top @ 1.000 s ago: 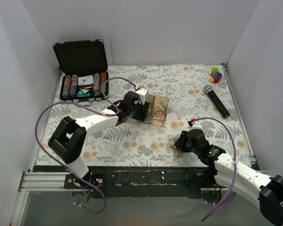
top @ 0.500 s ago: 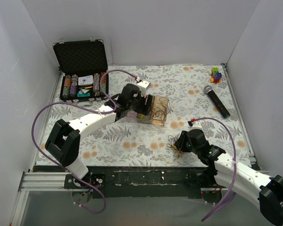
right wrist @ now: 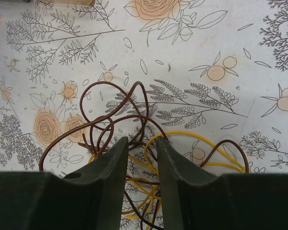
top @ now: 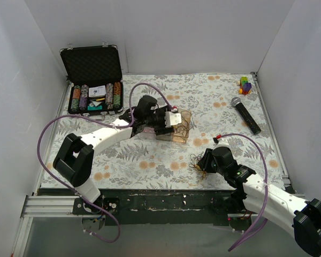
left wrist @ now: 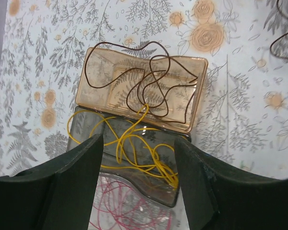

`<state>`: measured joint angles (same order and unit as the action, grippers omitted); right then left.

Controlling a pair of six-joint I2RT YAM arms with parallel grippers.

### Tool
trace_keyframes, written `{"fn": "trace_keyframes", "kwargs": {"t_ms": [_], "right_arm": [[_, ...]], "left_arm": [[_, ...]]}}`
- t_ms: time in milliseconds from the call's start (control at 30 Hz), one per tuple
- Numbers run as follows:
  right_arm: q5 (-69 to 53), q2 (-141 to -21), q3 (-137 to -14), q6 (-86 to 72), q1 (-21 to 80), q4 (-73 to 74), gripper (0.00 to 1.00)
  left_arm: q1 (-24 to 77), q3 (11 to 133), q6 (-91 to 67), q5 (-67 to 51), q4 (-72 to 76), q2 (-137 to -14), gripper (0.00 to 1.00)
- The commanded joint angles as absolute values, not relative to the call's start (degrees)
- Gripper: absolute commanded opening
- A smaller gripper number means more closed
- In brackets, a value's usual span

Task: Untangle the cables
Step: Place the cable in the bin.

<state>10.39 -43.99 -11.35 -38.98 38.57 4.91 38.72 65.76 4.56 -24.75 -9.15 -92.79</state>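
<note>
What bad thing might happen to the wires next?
1. The right gripper hovers over a loose brown wire and a loose yellow wire that cross each other. Closing there might catch both and pull the tangle tighter.
2. Below the left gripper, the sorted yellow wire pokes into the orange tray next to the sorted brown wire. They might snag together.

No text, label, brand or number can be read in any view. In the open poker-chip case (top: 91, 64) at the far left of the worktop (top: 150, 160), the card packs (top: 98, 91) carry print too small to make out. The microphone (top: 246, 115) at the far right shows markings too small to tell from above.
</note>
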Motion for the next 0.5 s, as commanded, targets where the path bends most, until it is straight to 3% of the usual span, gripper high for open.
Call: {"fn": "trace_keyframes", "kwargs": {"t_ms": [0, 367, 467], "right_arm": [[10.4, -44.4, -10.3, -38.5, 38.2, 4.4, 0.39], [10.5, -42.8, -10.6, -37.1, 38.2, 5.5, 0.38], [10.7, -42.4, -10.5, -37.1, 38.2, 5.5, 0.38]], "left_arm": [[36.9, 69.4, 21.9, -29.6, -9.6, -97.2, 0.59], [36.2, 74.0, 28.2, -28.7, -10.5, -106.2, 0.5], [36.1, 74.8, 29.1, -28.3, -10.9, -107.3, 0.44]]}}
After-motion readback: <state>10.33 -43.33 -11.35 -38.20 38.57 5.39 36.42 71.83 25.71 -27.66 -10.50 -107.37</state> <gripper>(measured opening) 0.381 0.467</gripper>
